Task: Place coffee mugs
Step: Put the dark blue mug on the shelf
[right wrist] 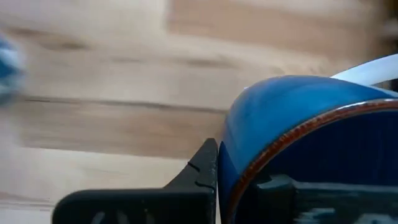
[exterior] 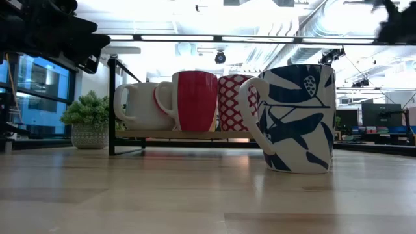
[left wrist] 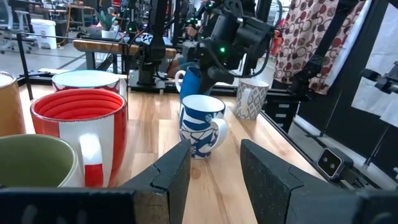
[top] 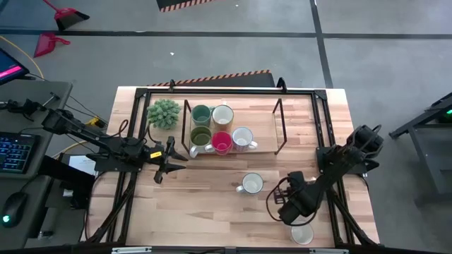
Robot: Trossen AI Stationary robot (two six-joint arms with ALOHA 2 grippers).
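From my remote station I can read no text, label, brand, number or sign in any view. The mugs carry patterns only, no lettering: navy leaves on the white mug [exterior: 296,120], a red lattice on another [exterior: 229,103]. Striped hazard tape [top: 220,77] on the floor beyond the counter [top: 212,204] bears no words.
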